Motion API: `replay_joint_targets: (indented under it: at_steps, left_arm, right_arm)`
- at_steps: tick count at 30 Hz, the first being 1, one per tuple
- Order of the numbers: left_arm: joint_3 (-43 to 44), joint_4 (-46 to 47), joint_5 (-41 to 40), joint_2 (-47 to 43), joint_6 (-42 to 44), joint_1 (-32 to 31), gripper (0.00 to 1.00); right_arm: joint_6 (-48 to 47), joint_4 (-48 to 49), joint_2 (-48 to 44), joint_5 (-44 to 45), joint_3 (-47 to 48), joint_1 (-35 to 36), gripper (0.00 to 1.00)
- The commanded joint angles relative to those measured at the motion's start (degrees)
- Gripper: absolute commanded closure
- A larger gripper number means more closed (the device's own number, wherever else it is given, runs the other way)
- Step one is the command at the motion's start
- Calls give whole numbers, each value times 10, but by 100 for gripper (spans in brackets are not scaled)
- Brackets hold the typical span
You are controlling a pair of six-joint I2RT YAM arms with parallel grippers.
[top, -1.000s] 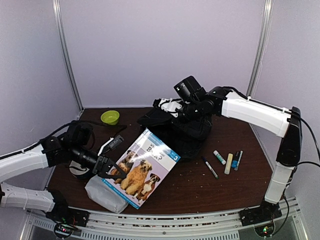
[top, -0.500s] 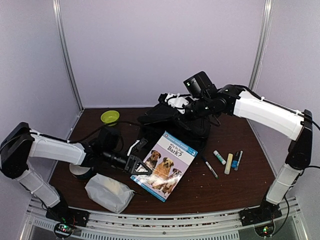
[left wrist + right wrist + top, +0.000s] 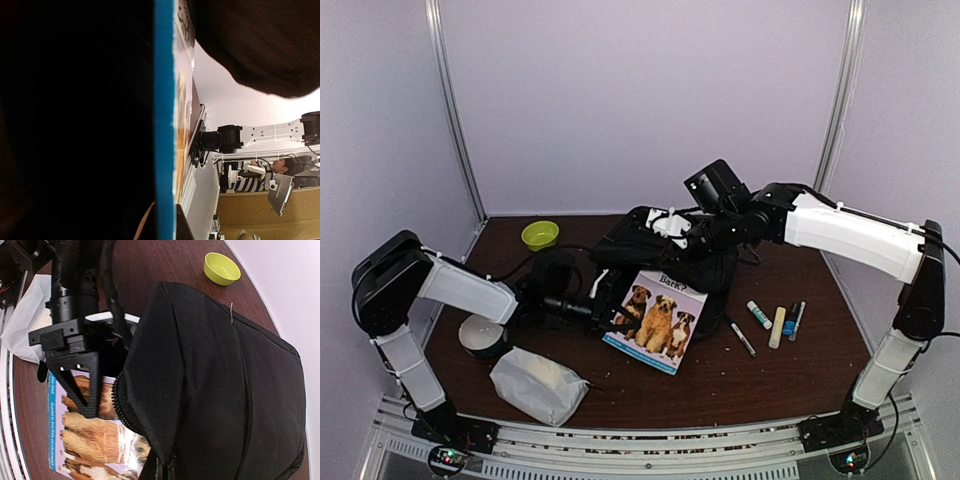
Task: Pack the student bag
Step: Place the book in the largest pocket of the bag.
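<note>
The student bag (image 3: 665, 255) is a black backpack at the table's middle back. My right gripper (image 3: 698, 232) is shut on the fabric at its zipper edge and holds the opening lifted; in the right wrist view the bag (image 3: 220, 390) fills the middle and right of the frame. My left gripper (image 3: 607, 305) is shut on the left edge of a dog picture book (image 3: 655, 318). The book's top edge sits at the bag's mouth, under the lifted flap. The left wrist view shows the book's blue edge (image 3: 165, 125) clamped in the gripper (image 3: 167, 217), with dark bag fabric (image 3: 260, 40) around it.
A green bowl (image 3: 540, 235) stands at the back left. A white pouch (image 3: 538, 385) and a white round roll (image 3: 480, 335) lie at the front left. Several pens and markers (image 3: 775, 322) lie right of the bag.
My left gripper has carried the book right and back, from over the white pouch to the bag's mouth. My right gripper kept hold of the bag's edge, shifting slightly.
</note>
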Motion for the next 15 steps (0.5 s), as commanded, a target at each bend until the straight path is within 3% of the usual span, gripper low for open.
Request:
replay_joint_targets:
  at_steps: [1,4,9,15]
  left_arm:
    - [63,0,-43,38,6,14,100]
    - [68,-2,-45,50,5,14,100]
    - [42,-63,-75,-2,43,13,74]
    - [13,-216,-144,-105,120,12,61]
  right_arm:
    - [-15,24,-35,-53,-4,8,100]
    - [-20,28,-39,-45,-8,8,100]
    - [-21,33,-36,-26,-7,5,100]
    - [-22,38,-36,-26,-16,-3,100]
